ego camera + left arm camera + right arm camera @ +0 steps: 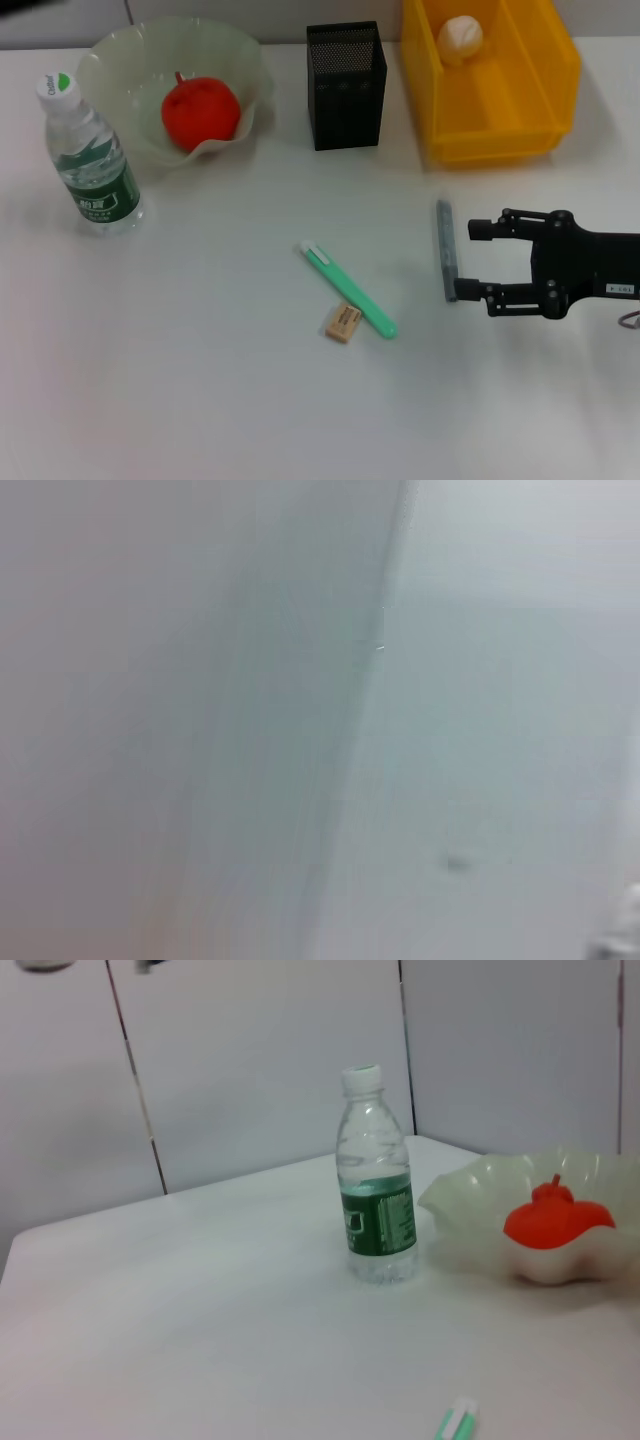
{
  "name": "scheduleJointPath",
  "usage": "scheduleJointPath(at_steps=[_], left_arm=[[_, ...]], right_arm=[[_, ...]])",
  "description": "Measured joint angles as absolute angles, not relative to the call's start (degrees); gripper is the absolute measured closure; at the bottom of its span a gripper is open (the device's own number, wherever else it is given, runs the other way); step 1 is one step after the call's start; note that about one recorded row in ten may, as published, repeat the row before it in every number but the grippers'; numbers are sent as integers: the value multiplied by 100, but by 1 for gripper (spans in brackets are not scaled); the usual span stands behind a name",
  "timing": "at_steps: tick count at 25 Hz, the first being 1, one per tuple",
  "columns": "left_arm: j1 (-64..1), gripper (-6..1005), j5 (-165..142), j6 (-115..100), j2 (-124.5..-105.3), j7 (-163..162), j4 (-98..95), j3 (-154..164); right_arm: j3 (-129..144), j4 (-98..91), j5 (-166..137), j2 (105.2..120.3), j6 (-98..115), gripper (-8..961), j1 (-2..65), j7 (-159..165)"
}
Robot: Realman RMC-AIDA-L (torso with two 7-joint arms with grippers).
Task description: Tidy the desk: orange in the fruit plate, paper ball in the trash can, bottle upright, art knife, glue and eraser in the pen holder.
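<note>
In the head view the orange (200, 110) lies in the pale-green fruit plate (120, 60) at the back left. The bottle (90, 150) stands upright to the plate's left. The paper ball (460, 38) lies in the yellow trash can (500, 130) at the back right. The black mesh pen holder (345, 85) stands between them. A green art knife (348, 288) and the tan eraser (342, 323) lie mid-table, touching. A grey glue stick (445, 250) lies flat just beyond the fingertips of my right gripper (466, 260), which is open. The right wrist view shows the bottle (378, 1200), the plate (470, 1210), the orange (555, 1215) and the knife's tip (458, 1422).
The white table (200, 400) ends at a wall behind the containers. The left arm is a dark blur at the head view's top left corner, and the left wrist view shows only a blank pale surface.
</note>
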State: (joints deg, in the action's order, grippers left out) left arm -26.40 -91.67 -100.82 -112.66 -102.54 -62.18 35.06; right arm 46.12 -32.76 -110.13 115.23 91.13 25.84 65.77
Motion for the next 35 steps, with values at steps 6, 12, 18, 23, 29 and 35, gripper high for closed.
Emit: scheduleJointPath(at_steps=[6, 12, 18, 23, 29, 35], left_arm=[[-2536, 272, -9419, -10834, -11594, -8692, -5180, 4008], [-2581, 264, -10503, -10274, -11720, -7588, -4000, 4252], [-2502, 256, -11104, -9592, -11802, -6695, -3303, 4254], [-2405, 199, -11176, -9245, -11791, -6131, -2863, 4257], [-2260, 157, -11174, -9193, -11819, -5532, -2612, 4239], [-2259, 157, -11149, -9161, -11831, -5362, -2529, 4213]], right_arm=[[4414, -3284, -11013, 11530, 9246, 164, 2678, 6716], [4415, -3427, -11011, 11532, 9371, 164, 2867, 7235], [4758, -4346, -11256, 11672, 9406, 163, 3184, 8980], [5653, -5790, -12149, 11858, 9242, 164, 3650, 11354], [7012, -6242, -13743, 11894, 9123, 167, 4999, 13925], [7625, -5392, -14288, 11937, 8836, 171, 5973, 14759]])
